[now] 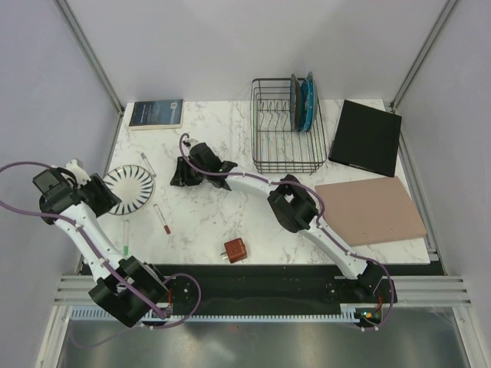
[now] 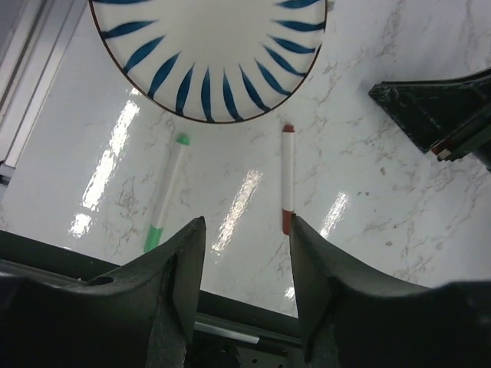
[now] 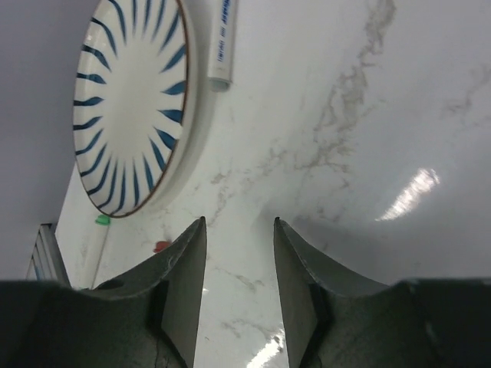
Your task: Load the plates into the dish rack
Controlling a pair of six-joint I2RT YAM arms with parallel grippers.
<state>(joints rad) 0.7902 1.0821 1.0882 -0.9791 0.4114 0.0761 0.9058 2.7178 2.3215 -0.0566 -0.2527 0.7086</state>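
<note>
Well, the left gripper [image 2: 247, 230] had its two fingers partly apart with nothing between them, and it hung over the table near the striped plate [image 2: 207, 46] without touching it. The right gripper [image 3: 239, 230] also had a gap between its fingers and held nothing; it sat low on the right side of that same plate. The striped plate lay flat on the left side of the table, with a green pen [image 2: 167, 192] and a red pen [image 2: 288, 180] just near of it and a white pen [image 3: 222, 38] just beyond it. The dish rack [image 1: 265, 123] stood at the far side, well apart from this plate, and the other plates [image 1: 303, 103] stood upright in its right end. I think getting hold of the striped plate was the job in hand. Flat on smooth stone, the plate could slide away if a finger pushed its rim. The two grippers were both close to it, so they could bump each other. A pen could get knocked and roll. The carry to the rack was long, so a weak grip could drop the plate.
</note>
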